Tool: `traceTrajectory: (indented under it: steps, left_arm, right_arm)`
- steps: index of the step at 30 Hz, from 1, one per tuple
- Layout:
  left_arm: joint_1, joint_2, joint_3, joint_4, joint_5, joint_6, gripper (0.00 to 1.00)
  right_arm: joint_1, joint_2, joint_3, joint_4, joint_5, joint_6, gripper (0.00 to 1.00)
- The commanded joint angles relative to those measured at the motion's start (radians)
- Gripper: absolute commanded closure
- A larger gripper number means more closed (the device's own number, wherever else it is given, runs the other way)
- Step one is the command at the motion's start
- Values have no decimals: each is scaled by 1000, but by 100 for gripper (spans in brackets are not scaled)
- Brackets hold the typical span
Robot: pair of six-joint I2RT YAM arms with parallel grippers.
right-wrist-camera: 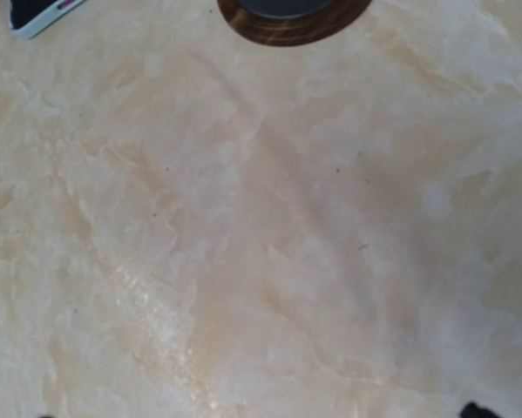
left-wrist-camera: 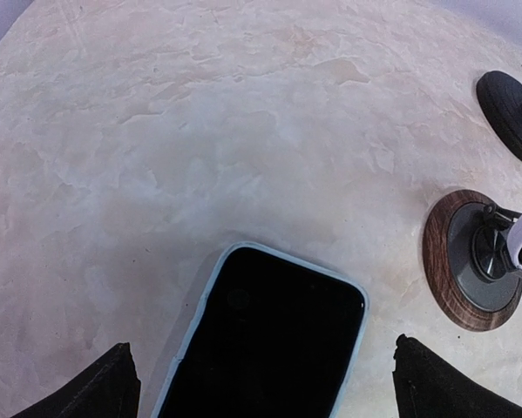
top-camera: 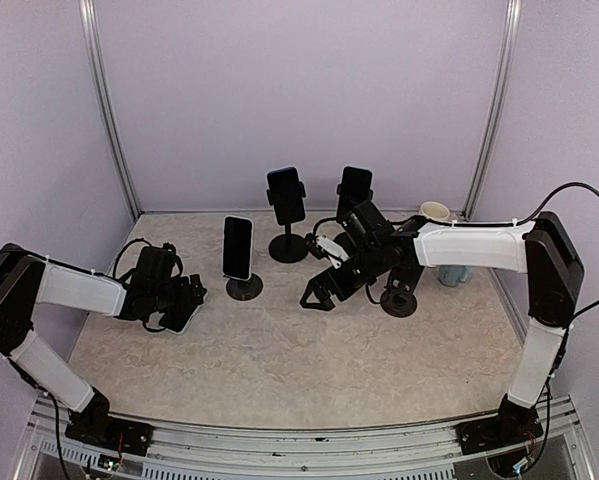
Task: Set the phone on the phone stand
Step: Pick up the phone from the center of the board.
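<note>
While the phone (left-wrist-camera: 269, 340) lies flat, screen up, on the tabletop (left-wrist-camera: 199, 131) at the left, the left pincer (left-wrist-camera: 265, 379) hangs over it, spread, one finger off each long edge. Just right, a wood-rimmed stand (left-wrist-camera: 444, 261) carries another phone (top-camera: 238, 247). The right pincer (top-camera: 314, 295) hovers spread over mid-tabletop.

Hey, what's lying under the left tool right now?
A phone in a pale blue case lies flat, dark screen up, on the marbled table beneath the left tool. Its lower end runs out of the wrist view, and from above the tool covers most of it.
</note>
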Motion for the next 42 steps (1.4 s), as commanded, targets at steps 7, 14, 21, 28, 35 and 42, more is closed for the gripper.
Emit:
traceTrajectory:
  steps: [7, 14, 21, 28, 35, 42]
  left_arm:
    - [5, 80, 53, -79, 0, -24, 1]
    - [5, 132, 77, -88, 38, -32, 1]
    - [0, 91, 44, -85, 75, -30, 1]
    - [-20, 47, 15, -119, 86, -22, 1]
    - [-40, 111, 36, -142, 99, -24, 1]
    - [-110, 164, 76, -204, -6, -42, 1]
  right_arm:
    - [7, 10, -8, 21, -20, 3, 0]
    - [8, 3, -22, 25, -21, 3, 0]
    - [8, 1, -22, 26, -19, 2, 0]
    - [7, 6, -17, 26, -18, 1, 0]
    - [6, -23, -35, 24, 15, 2, 0]
    - [7, -94, -70, 33, 54, 9, 0]
